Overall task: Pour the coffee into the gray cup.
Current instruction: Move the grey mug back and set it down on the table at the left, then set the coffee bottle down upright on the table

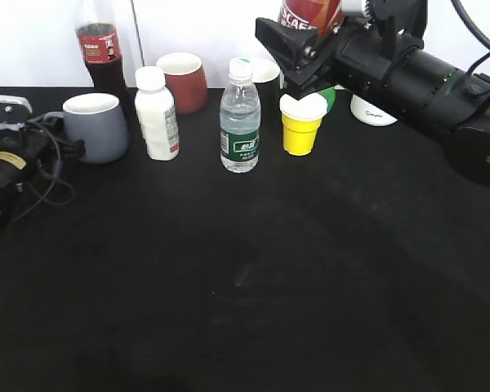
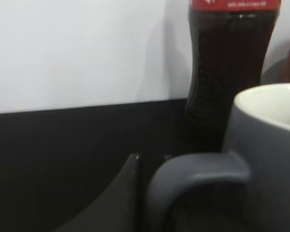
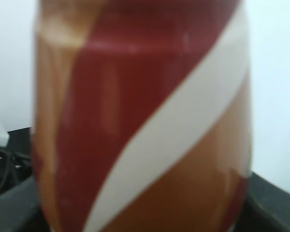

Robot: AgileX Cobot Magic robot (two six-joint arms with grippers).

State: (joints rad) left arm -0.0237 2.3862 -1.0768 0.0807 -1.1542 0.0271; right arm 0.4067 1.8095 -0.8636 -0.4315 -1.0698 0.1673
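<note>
Our right hand [image 1: 310,37] grips the coffee [image 1: 309,15] at the far edge — no bottles block the way to the cup [image 1: 98,125]; left hand's state unclear.

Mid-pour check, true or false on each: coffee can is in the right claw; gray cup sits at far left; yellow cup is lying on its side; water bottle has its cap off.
1. The right claw holds the coffee can. True.
2. The gray cup stands at the left. True.
3. The yellow cup lies on its side. False: it stands upright.
4. The water bottle is uncapped. False: its cap is on.
</note>
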